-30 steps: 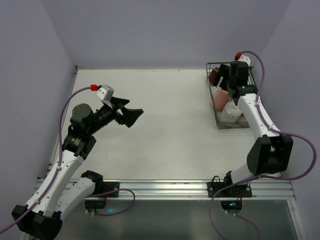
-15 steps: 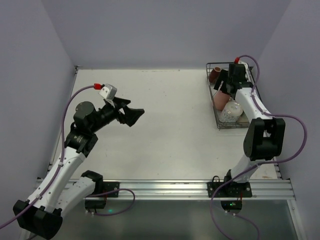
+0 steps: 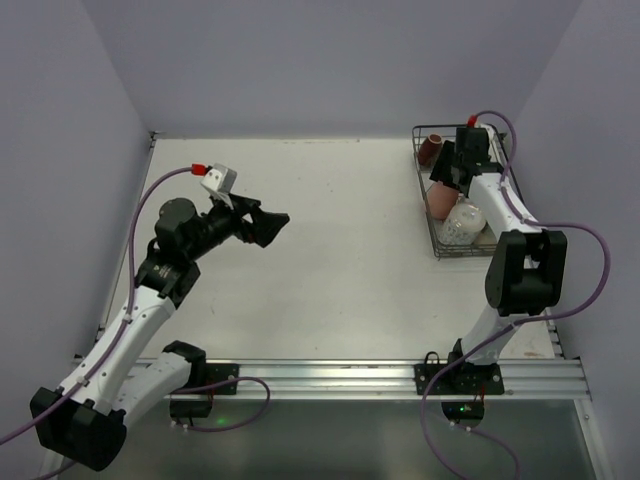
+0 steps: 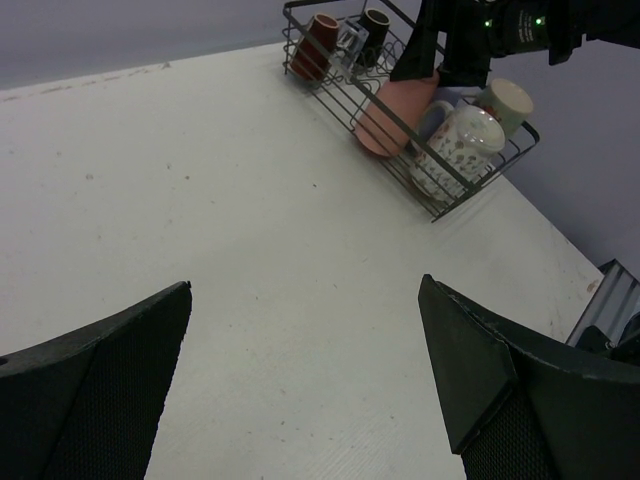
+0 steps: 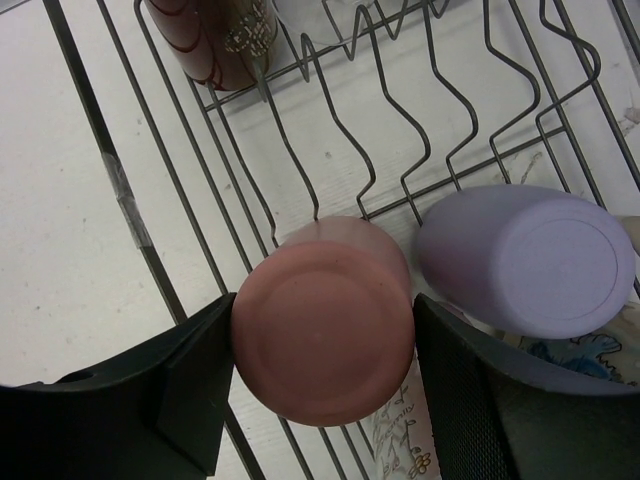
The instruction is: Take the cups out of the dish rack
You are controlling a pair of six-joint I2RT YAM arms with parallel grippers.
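The black wire dish rack (image 3: pixel 437 246) stands at the far right of the table. The salmon-red tumbler (image 5: pixel 322 335) lies in it, base toward the right wrist camera. My right gripper (image 5: pixel 323 300) is down in the rack with a finger against each side of the tumbler. Beside it lie a pale lilac cup (image 5: pixel 530 255) and the white dotted mug (image 4: pixel 450 150). A cream mug (image 4: pixel 505 100), a clear glass (image 4: pixel 348 42) and two dark brown mugs (image 4: pixel 318 45) also sit in the rack (image 4: pixel 350 110). My left gripper (image 3: pixel 265 225) is open and empty above the table's left.
Upright wire prongs (image 5: pixel 330 120) rise just beyond the tumbler. The rack's side wires (image 5: pixel 160 150) run close along the right gripper's left finger. Lilac walls close off the back and both sides. A metal rail runs along the near edge.
My right gripper has come down into the rack around the salmon-red tumbler. My left arm has shifted slightly, with its gripper still open.
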